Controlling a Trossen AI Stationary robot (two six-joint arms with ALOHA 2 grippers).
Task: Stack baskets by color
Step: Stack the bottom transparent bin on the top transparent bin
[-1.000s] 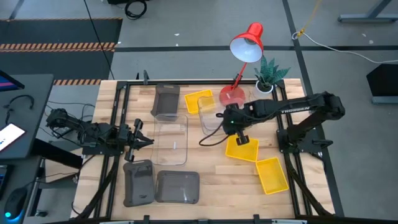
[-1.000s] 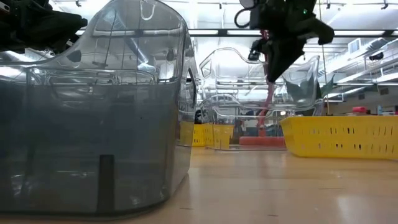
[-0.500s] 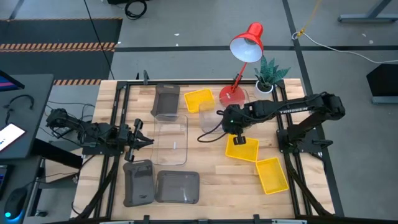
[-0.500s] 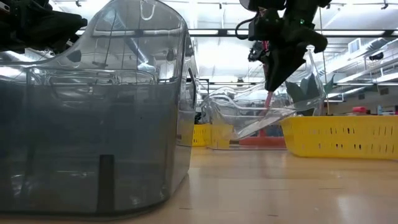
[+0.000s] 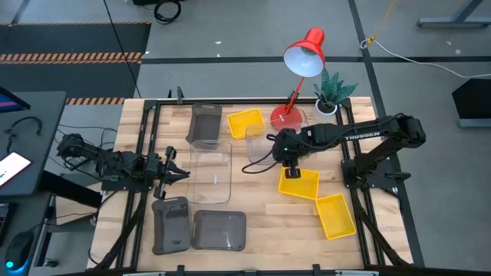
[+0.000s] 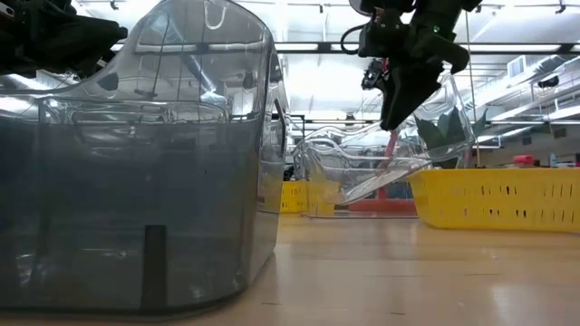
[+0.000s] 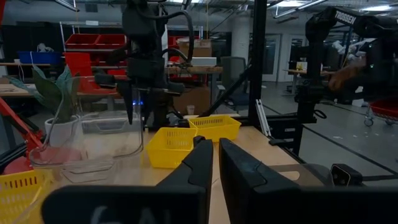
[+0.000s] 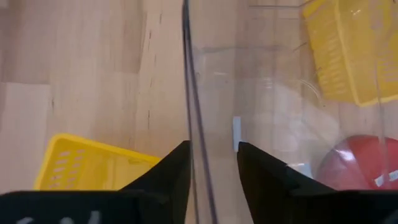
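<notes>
A clear basket [image 5: 259,144] sits tilted at the table's middle, in front of the red lamp. Its wall stands between the open fingers of my right gripper [image 8: 211,163], which reaches down over the basket's right end [image 6: 426,136]. Another clear basket [image 5: 211,172] lies flat at the centre left. Yellow baskets lie at the far middle [image 5: 245,123], the centre right [image 5: 298,182] and the near right [image 5: 335,215]. Grey baskets stand at the far left [image 5: 205,125] and at the near left [image 5: 170,225] [image 5: 219,230]. My left gripper [image 5: 178,173] waits shut at the left. My right gripper has one finger on each side of the clear basket's side wall [image 8: 194,124], slanting down from above. The wall runs close along one finger's [image 8: 177,168] inner face; whether it touches, I cannot tell. The basket is tilted, its right end raised and its left end [image 6: 352,192] low.
A red desk lamp [image 5: 303,57] with its round base [image 5: 285,119] and a small potted plant [image 5: 331,92] stand at the far right. Bare wood lies at the table's near middle. In the low view a grey basket [image 6: 136,181] fills the near left.
The clear basket at my right gripper has tipped. Its end toward the table's left has dropped low while the end at the fingers has stayed up. My right gripper has rolled a little about its own pointing line.
</notes>
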